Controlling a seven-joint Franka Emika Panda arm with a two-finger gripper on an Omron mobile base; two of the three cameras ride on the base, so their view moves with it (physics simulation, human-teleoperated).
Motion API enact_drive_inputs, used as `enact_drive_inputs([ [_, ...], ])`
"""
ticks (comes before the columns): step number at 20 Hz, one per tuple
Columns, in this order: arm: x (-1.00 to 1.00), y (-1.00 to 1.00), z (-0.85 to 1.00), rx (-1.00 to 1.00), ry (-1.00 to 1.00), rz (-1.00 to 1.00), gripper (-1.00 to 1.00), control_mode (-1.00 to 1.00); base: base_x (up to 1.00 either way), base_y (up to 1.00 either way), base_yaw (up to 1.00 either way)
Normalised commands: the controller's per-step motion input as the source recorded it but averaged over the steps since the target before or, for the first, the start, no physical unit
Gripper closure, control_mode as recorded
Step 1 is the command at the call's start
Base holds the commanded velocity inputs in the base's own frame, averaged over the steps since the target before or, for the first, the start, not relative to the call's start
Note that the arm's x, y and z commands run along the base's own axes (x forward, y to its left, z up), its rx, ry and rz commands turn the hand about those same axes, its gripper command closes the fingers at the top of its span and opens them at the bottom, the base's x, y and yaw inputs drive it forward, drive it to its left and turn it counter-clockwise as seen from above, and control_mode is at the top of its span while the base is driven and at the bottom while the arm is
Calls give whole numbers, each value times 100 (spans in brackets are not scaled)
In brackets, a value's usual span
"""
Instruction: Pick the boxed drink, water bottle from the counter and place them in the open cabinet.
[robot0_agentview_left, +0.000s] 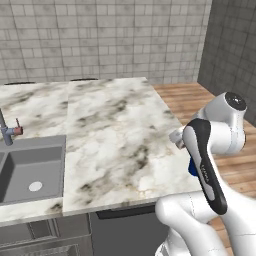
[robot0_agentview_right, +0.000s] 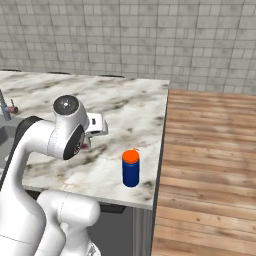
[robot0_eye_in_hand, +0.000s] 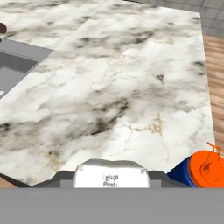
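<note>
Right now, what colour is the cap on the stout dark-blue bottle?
Orange-red cap, clearest in the right base view.

White Franka arm (robot0_agentview_left: 215, 165), glossy rounded shells throughout. Bulbous housings at each joint, smooth and seamless, no cables or screws showing. Upper joint capped by a round dark grey disc with a small lighter centre, seen in both base views. 1 long black panel down the side of a link in the left base view, rounded at both ends, with faint pale lettering too small to read. Matching black band along a link in the right base view. Dark round joint face with small pale marks there. Small white boxy flange at the wrist.
</note>
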Motion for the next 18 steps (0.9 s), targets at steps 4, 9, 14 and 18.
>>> enact_drive_inputs([
  [4, 0, 0, 0, 0, 0, 0, 100, 100, -2, 0, 0],
  [9, 0, 0, 0, 0, 0, 0, 100, 100, -42, 0, 0],
  [14, 0, 0, 0, 0, 0, 0, 100, 100, -61, 0, -8],
  [18, 0, 0, 0, 0, 0, 0, 100, 100, -3, 19, -75],
])
